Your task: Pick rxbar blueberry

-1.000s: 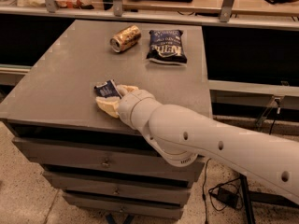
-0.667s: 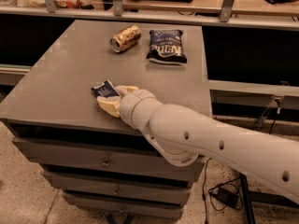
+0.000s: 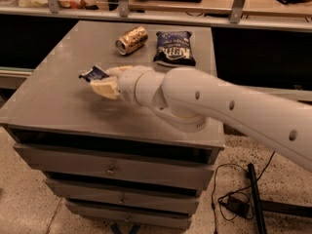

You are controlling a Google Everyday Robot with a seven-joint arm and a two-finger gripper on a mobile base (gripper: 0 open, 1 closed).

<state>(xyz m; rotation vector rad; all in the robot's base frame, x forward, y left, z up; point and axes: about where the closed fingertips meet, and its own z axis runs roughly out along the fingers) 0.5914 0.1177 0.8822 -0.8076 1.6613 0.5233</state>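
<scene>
My gripper (image 3: 101,80) pinches the one rxbar blueberry (image 3: 93,73) between its two cream-coloured fingers (image 3: 105,87), over the left half of a grey cabinet top (image 3: 48,106). The small navy bar juts out to the left past the fingertips, tilted, with a soft shadow on the surface below. No corner of it touches the top. My single white arm (image 3: 219,101) reaches in from the right, crossing the front part of the cabinet. Two other items sit at the back of the top, well apart from the bar: one gold can (image 3: 131,39) lying on its side, and just beside it, to the right, one puffy dark blue chip bag (image 3: 174,48) lying flat with its pale lettering up. Neither touches my gripper. Below the top I count three drawer fronts (image 3: 112,169) stacked one under another. On the speckled floor (image 3: 29,204) to the right lies one black cable (image 3: 229,196).
</scene>
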